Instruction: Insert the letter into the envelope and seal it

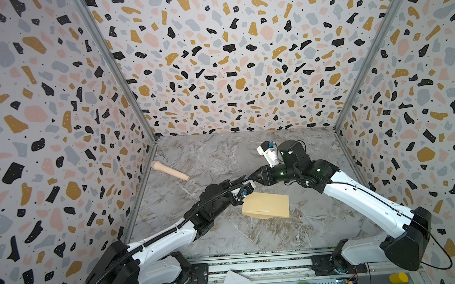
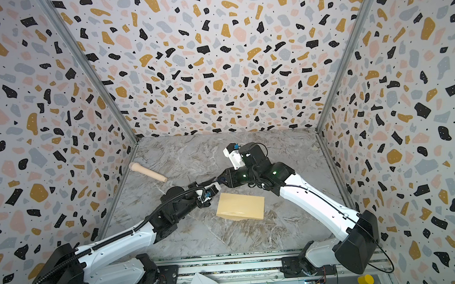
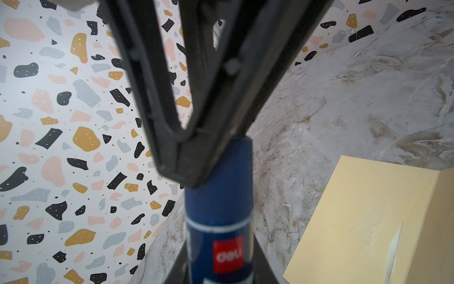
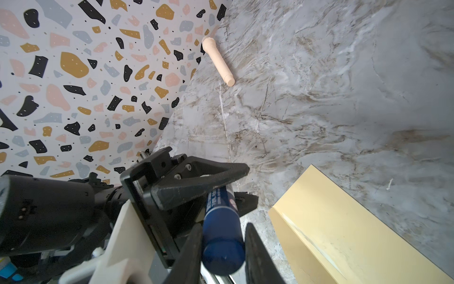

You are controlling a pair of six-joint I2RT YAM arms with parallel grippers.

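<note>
The marble table [image 1: 226, 237] fills the bottom middle of both top views. The tan envelope [image 1: 265, 205] lies on it, low and central; I cannot tell what is inside. A wooden peg [image 1: 170, 171] lies upper left. The left gripper [image 4: 242, 186] and right gripper [image 3: 186, 169] both pinch the blue glue stick [image 3: 218, 214] by the envelope's upper left corner.

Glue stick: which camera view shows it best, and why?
The left wrist view: the glue stick fills the middle, blue body and red label plain. The right wrist view shows it lengthwise, label mostly hidden. In both top views it cannot be made out.
</note>
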